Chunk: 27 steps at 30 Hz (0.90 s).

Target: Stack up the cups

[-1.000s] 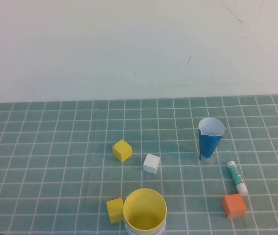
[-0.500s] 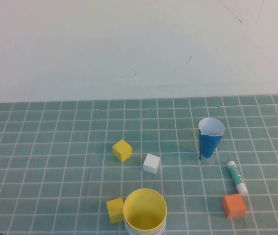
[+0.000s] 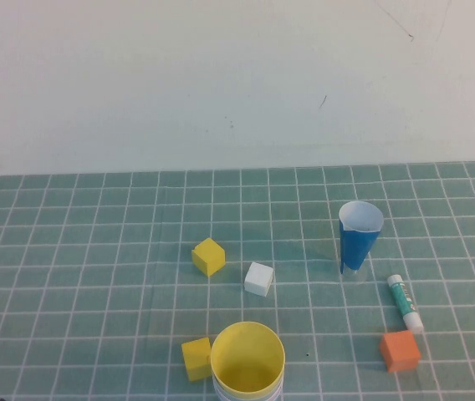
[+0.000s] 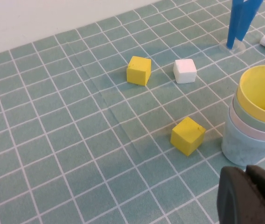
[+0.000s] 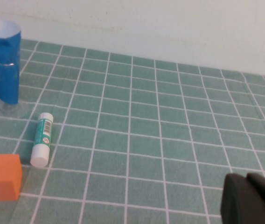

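The cups stand nested in one upright stack at the table's near edge. The yellow cup point(image 3: 247, 359) is on top, and the rims of the others just show under it. In the left wrist view the yellow cup point(image 4: 263, 91) sits inside a pale green rim point(image 4: 239, 115), a pink rim point(image 4: 256, 134) and the light blue cup point(image 4: 240, 149) at the bottom. My left gripper point(image 4: 244, 176) is shut and empty, a little short of the stack. My right gripper point(image 5: 245, 181) is shut and empty over bare mat. Only a sliver of my left arm shows in the high view.
A blue paper cone point(image 3: 360, 238) stands on a clear base at the right, with a glue stick point(image 3: 406, 303) and an orange cube point(image 3: 400, 351) nearer me. Two yellow cubes point(image 3: 208, 256) point(image 3: 196, 358) and a white cube point(image 3: 258, 278) lie around the stack.
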### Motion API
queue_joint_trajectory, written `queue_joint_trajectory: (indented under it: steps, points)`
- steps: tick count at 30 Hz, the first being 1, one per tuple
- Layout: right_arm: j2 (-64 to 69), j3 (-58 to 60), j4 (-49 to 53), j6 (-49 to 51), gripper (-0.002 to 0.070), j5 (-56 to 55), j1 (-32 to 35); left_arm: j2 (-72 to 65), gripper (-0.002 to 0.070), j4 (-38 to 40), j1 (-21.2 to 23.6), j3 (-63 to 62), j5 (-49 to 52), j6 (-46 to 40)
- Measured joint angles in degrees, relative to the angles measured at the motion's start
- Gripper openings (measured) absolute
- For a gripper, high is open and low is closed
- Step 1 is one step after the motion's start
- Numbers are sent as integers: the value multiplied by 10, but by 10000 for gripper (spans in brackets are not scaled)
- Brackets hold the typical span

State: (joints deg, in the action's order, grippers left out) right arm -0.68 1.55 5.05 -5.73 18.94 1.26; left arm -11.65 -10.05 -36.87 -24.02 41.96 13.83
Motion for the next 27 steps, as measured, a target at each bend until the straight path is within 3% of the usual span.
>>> queue_joint_trajectory:
  steps: [12,15,20,27]
  points:
    - [0,0,0,0,-1,0,0,0,-1,0,1,8,-5,-2]
    - [-1,0,1,0,-1,0,1,0,-1,-3,26,49,-58,-26]
    - [-1,0,1,0,-1,0,2,0,-2,8,137,145,-211,-36]
    - [-1,0,1,0,-1,0,2,58,-1,58,296,224,-279,-39]
